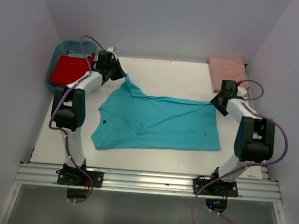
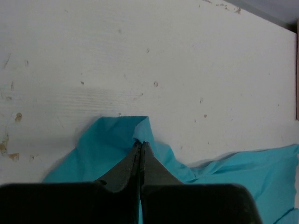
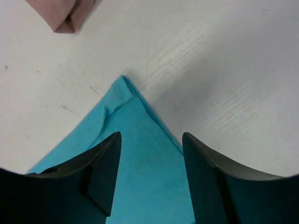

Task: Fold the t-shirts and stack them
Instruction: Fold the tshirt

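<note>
Overhead you see the turquoise t-shirt (image 1: 159, 124) spread on the surface (image 1: 172, 77), its far-left part drawn to a peak; pink t-shirt (image 1: 227, 71) folded far right, red t-shirt (image 1: 70, 69) in the blue tub (image 1: 67, 47) far left. Only your left wrist view confirms the left jaws clamped together on that turquoise peak; the right wrist view shows the right jaws apart over the shirt's far-right corner.

Both arms reach forward with elbows raised. The left gripper (image 2: 140, 143) is clamped tight on the turquoise t-shirt (image 1: 159, 124); the right gripper (image 3: 150, 139) hovers, jaws apart, holding nothing.
</note>
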`<control>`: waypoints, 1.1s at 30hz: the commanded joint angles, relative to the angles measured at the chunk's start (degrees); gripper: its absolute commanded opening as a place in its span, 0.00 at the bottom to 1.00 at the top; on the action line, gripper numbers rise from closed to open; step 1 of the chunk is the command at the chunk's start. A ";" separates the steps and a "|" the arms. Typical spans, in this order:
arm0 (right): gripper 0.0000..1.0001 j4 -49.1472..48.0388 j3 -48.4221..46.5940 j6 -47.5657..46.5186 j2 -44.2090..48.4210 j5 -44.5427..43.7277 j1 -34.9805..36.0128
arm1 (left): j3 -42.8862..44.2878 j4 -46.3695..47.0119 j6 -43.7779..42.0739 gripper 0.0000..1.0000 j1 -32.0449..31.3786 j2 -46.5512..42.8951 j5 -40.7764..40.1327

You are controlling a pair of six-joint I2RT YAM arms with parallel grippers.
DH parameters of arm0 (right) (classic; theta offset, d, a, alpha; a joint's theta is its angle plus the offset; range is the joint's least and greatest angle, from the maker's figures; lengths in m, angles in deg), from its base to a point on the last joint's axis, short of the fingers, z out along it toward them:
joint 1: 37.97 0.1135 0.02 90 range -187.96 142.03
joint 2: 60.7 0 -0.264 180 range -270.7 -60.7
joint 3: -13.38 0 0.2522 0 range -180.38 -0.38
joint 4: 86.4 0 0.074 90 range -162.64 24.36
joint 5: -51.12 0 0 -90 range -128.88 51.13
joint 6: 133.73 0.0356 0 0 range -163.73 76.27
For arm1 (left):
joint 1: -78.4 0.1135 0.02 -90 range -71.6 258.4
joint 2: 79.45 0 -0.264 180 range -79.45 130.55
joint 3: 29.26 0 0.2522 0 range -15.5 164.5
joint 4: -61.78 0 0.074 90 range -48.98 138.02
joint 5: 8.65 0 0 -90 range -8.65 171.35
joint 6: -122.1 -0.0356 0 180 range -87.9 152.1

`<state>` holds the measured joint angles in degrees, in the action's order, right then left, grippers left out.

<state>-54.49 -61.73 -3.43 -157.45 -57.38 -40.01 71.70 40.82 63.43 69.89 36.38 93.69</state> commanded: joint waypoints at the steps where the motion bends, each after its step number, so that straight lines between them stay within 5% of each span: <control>1: 0.58 -9.09 0.43 0.14 -2.90 5.04 -1.47 | -3.69 4.03 2.59 0.00 0.60 -3.68 3.66; 16: 0.52 -26.05 8.07 7.61 -5.73 18.33 -6.13 | -8.27 5.53 2.51 0.00 0.60 -7.20 4.18; 33: 0.41 -26.59 7.99 6.03 -5.47 18.68 -8.33 | -8.71 6.06 2.42 0.00 0.60 -6.67 4.71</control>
<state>-80.19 -53.62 3.65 -164.27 -37.84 -48.10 63.35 44.08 65.55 69.93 32.05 97.34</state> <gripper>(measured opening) 0.403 0.008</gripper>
